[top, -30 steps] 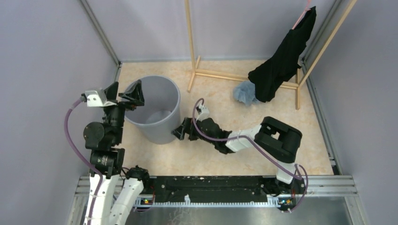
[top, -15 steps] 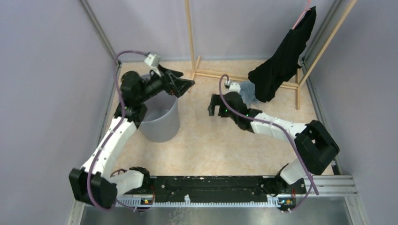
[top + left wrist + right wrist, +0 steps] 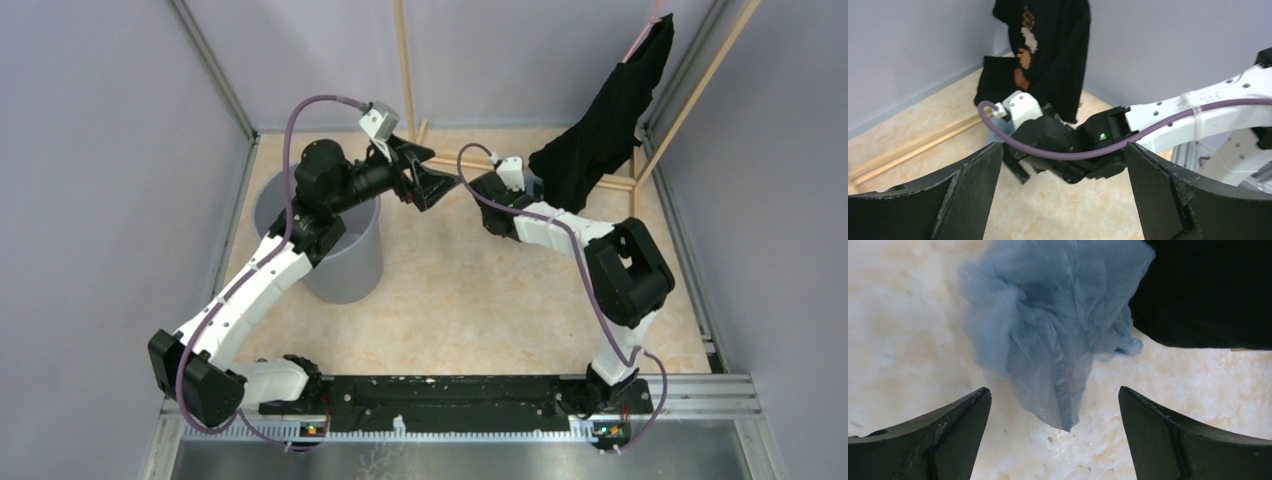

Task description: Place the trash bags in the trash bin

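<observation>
The trash bag (image 3: 1048, 330), pale blue and crumpled, lies on the floor against the hanging black garment (image 3: 1208, 290). My right gripper (image 3: 1054, 390) hovers open just above the bag's near tip, one finger on each side, not touching it. In the top view the right wrist (image 3: 505, 185) hides the bag. The grey trash bin (image 3: 345, 265) stands upright at the left. My left arm reaches over the bin's rim, and my left gripper (image 3: 432, 185) is open and empty in the air, facing the right wrist (image 3: 1058, 145).
A wooden rack (image 3: 480, 160) stands at the back, with the black garment (image 3: 600, 130) hanging beside its right post down to the floor. Grey walls close in both sides and the back. The two grippers are far apart in height.
The left arm swung from the bin's left rim across it toward the back middle. The right arm left the bin's side and reached back to the bag. Both grippers stayed open.
</observation>
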